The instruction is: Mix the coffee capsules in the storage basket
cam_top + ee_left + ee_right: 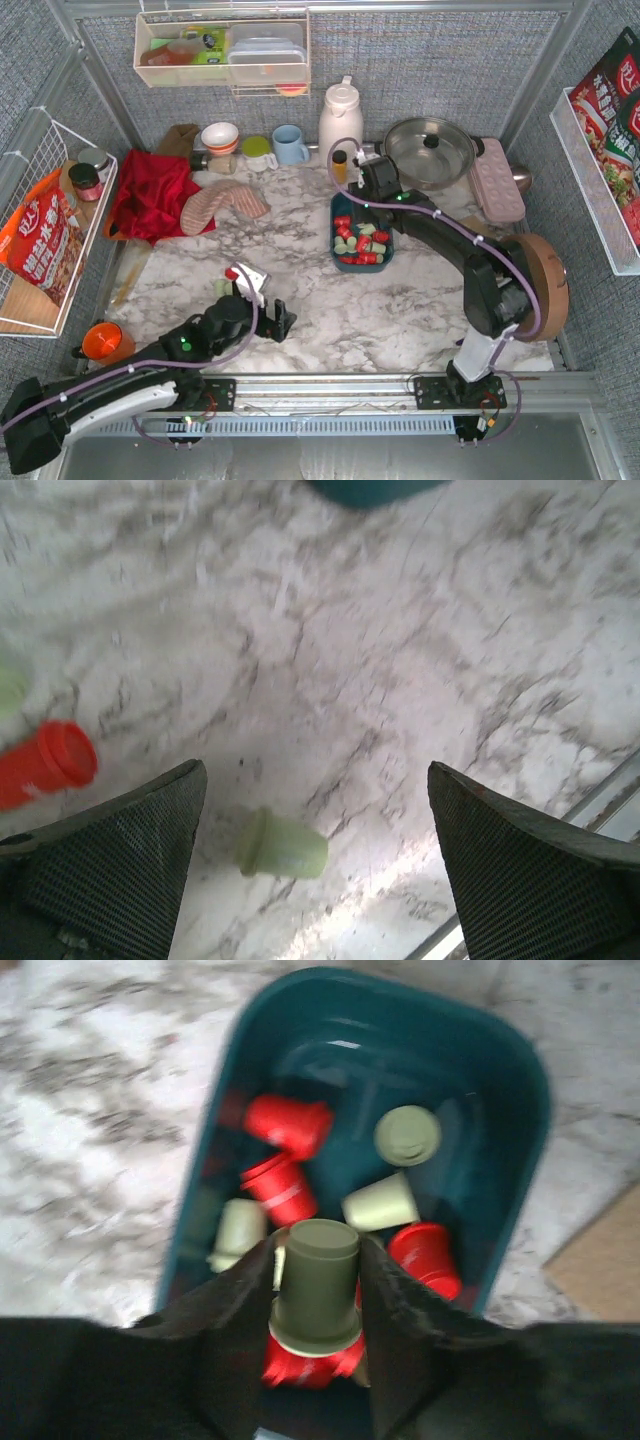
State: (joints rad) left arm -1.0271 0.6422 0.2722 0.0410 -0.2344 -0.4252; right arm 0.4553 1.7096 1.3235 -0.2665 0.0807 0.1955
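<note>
While our right tool (316, 1260) pinches a green capsule (316, 1300) over the storage basket (505, 1130), hasty stirring could flick others onto the table (80, 1110).

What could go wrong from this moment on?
The right gripper holds an olive capsule above the basket; dropped from there, it might bounce out. A pale green capsule and a red capsule lie loose on the table by the open left gripper; a nudge could roll them away.
</note>
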